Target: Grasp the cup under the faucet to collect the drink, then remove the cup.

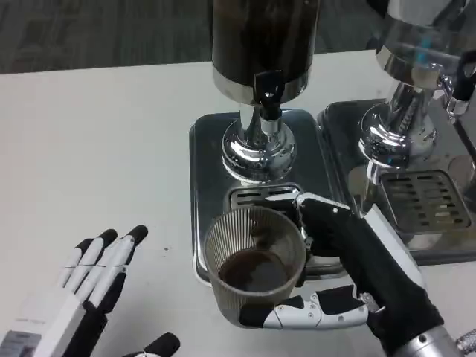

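Your right hand (349, 297) grips the cup (255, 262), drink inside, w/ fingers wrapped round; left hand (89, 286) spread, holding nothing.

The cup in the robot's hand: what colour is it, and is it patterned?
Clear, greyish cup with fine vertical ribs, dark brown drink inside; head view.

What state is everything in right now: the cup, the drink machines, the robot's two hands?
Ribbed clear plastic cup: upright, partly filled with dark drink, held at the tray's front edge.
Right hand: grips the cup from the side.
Left hand: open, fingers apart, holding nothing, over the white table.
Dark-filled drink dispenser: black faucet not pouring.
Silver drip tray: in place under the dispenser.
Second dispenser: unused.
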Robot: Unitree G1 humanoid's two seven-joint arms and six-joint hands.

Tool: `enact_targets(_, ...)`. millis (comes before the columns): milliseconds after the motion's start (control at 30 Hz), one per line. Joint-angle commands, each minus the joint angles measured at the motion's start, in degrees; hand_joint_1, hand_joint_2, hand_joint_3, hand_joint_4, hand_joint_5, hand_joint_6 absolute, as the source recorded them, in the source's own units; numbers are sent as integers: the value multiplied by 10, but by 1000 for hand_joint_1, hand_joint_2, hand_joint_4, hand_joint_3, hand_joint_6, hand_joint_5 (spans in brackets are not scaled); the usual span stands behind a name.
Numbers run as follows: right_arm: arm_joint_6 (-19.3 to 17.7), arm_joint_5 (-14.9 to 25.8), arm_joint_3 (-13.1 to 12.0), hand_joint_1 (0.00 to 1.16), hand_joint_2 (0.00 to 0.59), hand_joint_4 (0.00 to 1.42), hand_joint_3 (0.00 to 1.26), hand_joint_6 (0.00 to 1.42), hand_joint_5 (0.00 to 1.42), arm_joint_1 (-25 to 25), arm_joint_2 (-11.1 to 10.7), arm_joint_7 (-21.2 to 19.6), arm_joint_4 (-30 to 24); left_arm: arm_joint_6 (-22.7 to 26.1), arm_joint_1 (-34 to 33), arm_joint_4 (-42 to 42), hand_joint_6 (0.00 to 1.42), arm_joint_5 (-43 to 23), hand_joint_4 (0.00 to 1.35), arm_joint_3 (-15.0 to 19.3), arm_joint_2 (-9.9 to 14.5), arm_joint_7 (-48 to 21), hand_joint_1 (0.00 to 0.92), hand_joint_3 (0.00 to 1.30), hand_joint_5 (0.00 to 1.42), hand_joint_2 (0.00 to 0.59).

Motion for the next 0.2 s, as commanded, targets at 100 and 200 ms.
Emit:
enact_targets(100,-2,19,-2,1032,167,660,574,1050,741,-4,8,-4,-12,5,-1,9,0,-11,0,6,-5,-7,0,0,0,143)
enact_targets(200,-2,20,-2,1028,167,661,574,1039,740,-3,9,-5,-11,5,-1,10,0,-11,0,7,-6,-6,0,0,0,142)
